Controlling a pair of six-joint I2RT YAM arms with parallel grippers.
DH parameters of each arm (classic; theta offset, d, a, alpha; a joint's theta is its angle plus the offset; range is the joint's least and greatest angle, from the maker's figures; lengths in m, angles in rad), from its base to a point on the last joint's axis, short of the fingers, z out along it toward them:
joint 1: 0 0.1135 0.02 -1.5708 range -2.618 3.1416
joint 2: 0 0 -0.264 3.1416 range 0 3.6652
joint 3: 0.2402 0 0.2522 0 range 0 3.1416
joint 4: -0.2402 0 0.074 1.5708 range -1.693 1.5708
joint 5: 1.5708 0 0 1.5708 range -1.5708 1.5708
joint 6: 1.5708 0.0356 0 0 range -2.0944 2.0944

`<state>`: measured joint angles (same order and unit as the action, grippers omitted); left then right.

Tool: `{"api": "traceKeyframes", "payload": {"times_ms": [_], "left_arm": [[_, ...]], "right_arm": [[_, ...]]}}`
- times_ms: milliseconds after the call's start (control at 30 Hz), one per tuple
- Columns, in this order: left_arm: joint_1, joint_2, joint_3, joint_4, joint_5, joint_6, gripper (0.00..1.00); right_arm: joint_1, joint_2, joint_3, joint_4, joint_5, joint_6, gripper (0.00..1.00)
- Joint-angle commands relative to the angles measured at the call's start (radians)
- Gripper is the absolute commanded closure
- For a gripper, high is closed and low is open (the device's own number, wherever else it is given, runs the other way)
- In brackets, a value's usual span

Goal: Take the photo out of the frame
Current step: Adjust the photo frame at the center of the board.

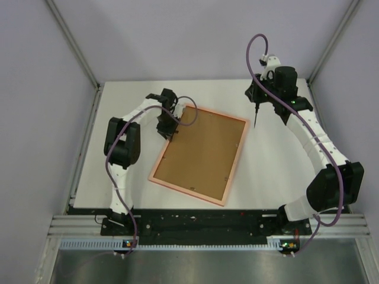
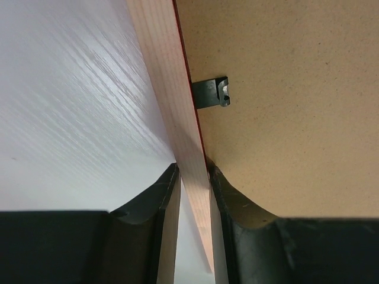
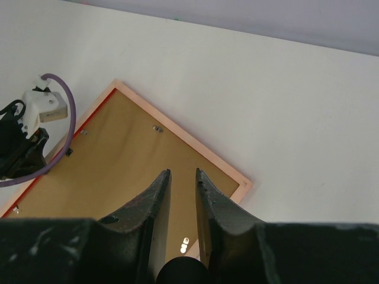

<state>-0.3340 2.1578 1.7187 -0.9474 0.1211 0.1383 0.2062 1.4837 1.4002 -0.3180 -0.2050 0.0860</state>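
frame (image 1: 199,155): face-down on the white table (image 1: 272,171), brown backing board (image 1: 201,151) upward, held by small black clips (image 2: 211,93)
photo: hidden beneath the board, not visible
left pincer (image 1: 167,126): its fingers straddle the frame's left rail, one outside, one over the board, narrowing on it; firm contact not certain
right pincer (image 1: 256,118): hanging above the table just past the frame's far-right corner, fingers nearly together, holding a thin, dark screwdriver-like tool
step advice: grip the rail squarely, steady the frame, then turn the clips before lifting the board

No legible text anywhere.
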Motion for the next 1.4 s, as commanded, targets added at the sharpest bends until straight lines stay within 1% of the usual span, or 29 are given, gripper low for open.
{"api": "traceKeyframes", "payload": {"times_ms": [0, 133, 333, 633, 867, 1000, 1067, 1100, 1133, 1200, 1233, 1300, 1367], "left_arm": [[0.003, 0.025, 0.097, 0.039, -0.021, 0.076, 0.81], [0.003, 0.059, 0.163, 0.048, -0.028, 0.113, 0.81], [0.003, 0.1, 0.214, 0.053, -0.026, 0.207, 0.81], [0.001, 0.106, 0.237, 0.078, 0.09, 0.352, 0.8], [0.001, 0.116, 0.245, 0.148, 0.137, 0.406, 0.79], [-0.005, 0.137, 0.297, 0.165, 0.134, 0.415, 0.77], [-0.005, 0.152, 0.332, 0.174, 0.12, 0.411, 0.73], [-0.007, 0.157, 0.343, 0.182, 0.112, 0.405, 0.67], [-0.007, 0.158, 0.355, 0.19, 0.104, 0.396, 0.6], [-0.005, 0.163, 0.377, 0.196, 0.091, 0.38, 0.42], [-0.008, 0.162, 0.383, 0.196, 0.08, 0.371, 0.36], [-0.005, 0.148, 0.378, 0.203, 0.055, 0.344, 0.28], [-0.005, 0.117, 0.354, 0.214, 0.025, 0.31, 0.24]], "right_arm": [[-0.01, -0.042, -0.004, 0.043, -0.014, -0.006, 1.0], [-0.01, -0.045, -0.006, 0.043, -0.019, -0.006, 1.0], [-0.011, -0.048, -0.01, 0.043, -0.019, -0.005, 1.0], [-0.01, -0.043, -0.015, 0.046, -0.022, -0.005, 1.0], [-0.01, -0.037, -0.017, 0.046, -0.025, -0.005, 1.0], [-0.011, -0.034, -0.018, 0.048, -0.027, -0.005, 1.0], [-0.011, -0.033, -0.02, 0.048, -0.025, -0.006, 1.0], [-0.013, -0.034, -0.018, 0.049, -0.025, -0.006, 1.0], [-0.013, -0.033, -0.02, 0.05, -0.027, -0.006, 1.0], [-0.013, -0.033, -0.02, 0.05, -0.028, -0.005, 1.0], [-0.013, -0.033, -0.023, 0.05, -0.028, -0.005, 1.0], [-0.013, -0.033, -0.021, 0.05, -0.03, -0.005, 1.0], [-0.013, -0.033, -0.024, 0.05, -0.033, -0.005, 1.0]]}}
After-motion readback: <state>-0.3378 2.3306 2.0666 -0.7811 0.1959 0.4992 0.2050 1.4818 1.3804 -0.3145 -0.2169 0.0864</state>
